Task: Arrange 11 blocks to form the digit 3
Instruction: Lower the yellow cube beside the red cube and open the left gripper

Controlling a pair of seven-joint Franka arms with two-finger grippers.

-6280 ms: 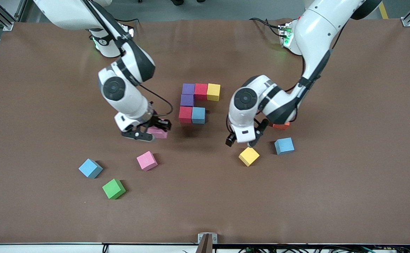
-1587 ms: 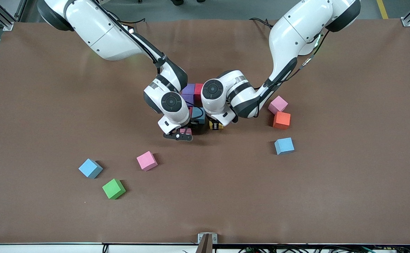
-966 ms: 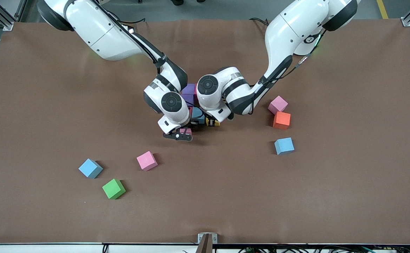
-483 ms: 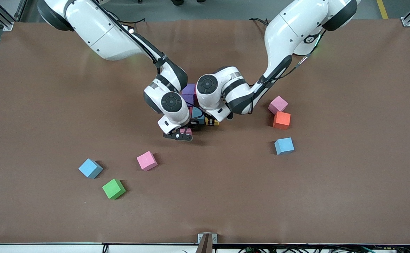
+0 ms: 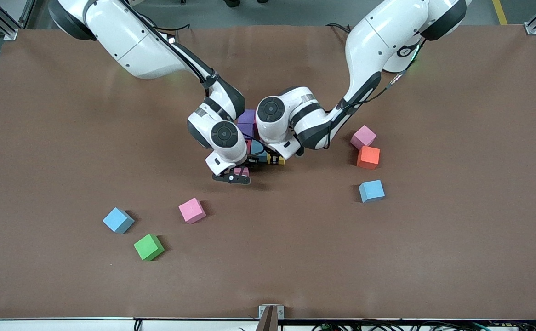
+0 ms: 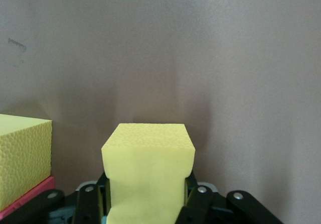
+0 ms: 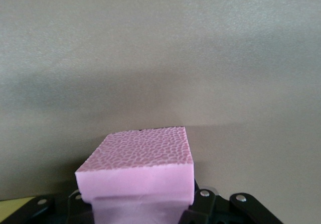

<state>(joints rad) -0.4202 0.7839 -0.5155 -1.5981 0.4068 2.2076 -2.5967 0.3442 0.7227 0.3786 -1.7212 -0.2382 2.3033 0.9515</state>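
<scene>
A yellow block [image 6: 148, 176] was squeezed between two black fingers, right beside the started figure [image 5: 248, 123] in the middle of the table. A pink block [image 7: 140, 176] was pinched the same way close by. Purple, red and light blue blocks of the figure peeked out under the arms. Loose on the table lay a pink block [image 5: 192, 210], a light blue block [image 5: 118, 220], another pink block [image 5: 363, 137] touching an orange block [image 5: 368, 157], and another light blue block [image 5: 371, 191].

A robotics lab: brown-matted table [image 5: 456, 257], aluminium frame posts [image 5: 1, 18], trailing cables [image 5: 341, 28].
</scene>
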